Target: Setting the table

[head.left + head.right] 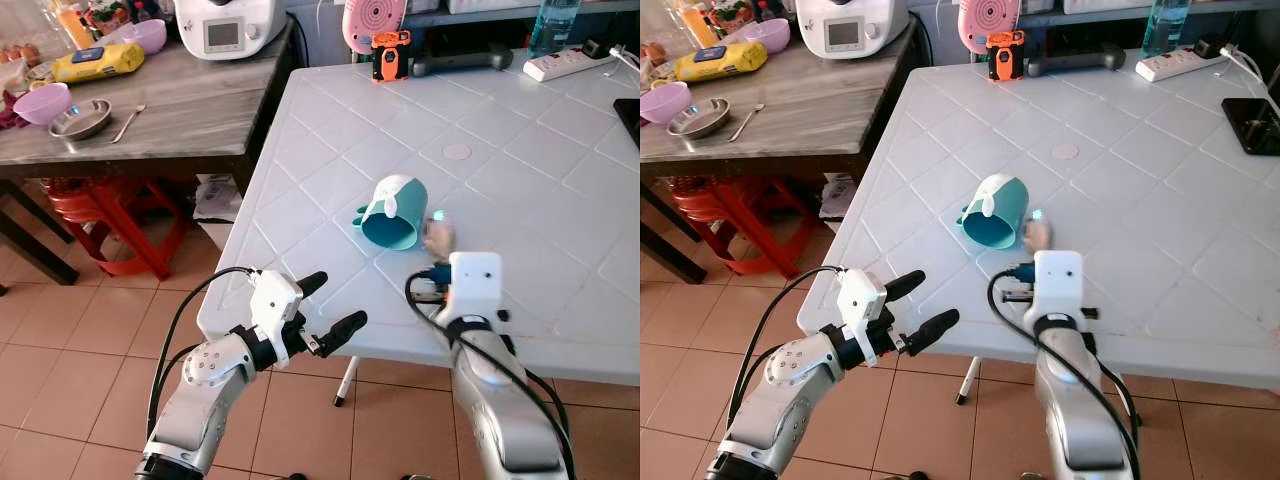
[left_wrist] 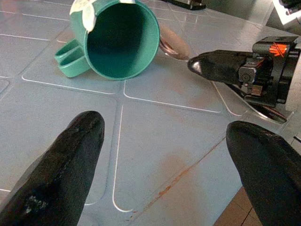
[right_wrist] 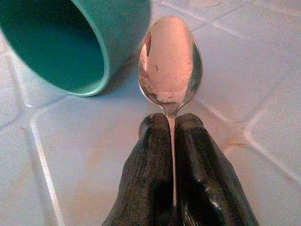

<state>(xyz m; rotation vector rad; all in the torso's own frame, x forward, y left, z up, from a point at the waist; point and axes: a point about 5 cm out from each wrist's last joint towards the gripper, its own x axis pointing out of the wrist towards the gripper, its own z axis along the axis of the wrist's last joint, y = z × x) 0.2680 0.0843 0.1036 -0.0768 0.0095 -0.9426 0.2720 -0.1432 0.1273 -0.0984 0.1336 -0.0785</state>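
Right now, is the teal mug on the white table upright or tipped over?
Tipped over. The teal mug lies on its side on the white table, its empty mouth facing the robot, beside the spoon held by the right pincer.

Most of the spoon (image 3: 170, 66) handle is buried between the right claw (image 3: 172, 123) fingers, so just the bowl sticks out ahead of it. In the head views that bowl is only a blurry smear past the claw, next to the cup (image 1: 392, 212). Cup's rim gets cut off by the frame edge in the right wrist view. Far stuff beyond the left claw (image 1: 334, 307) on the other desk (image 1: 190, 105) is clear enough to tell.
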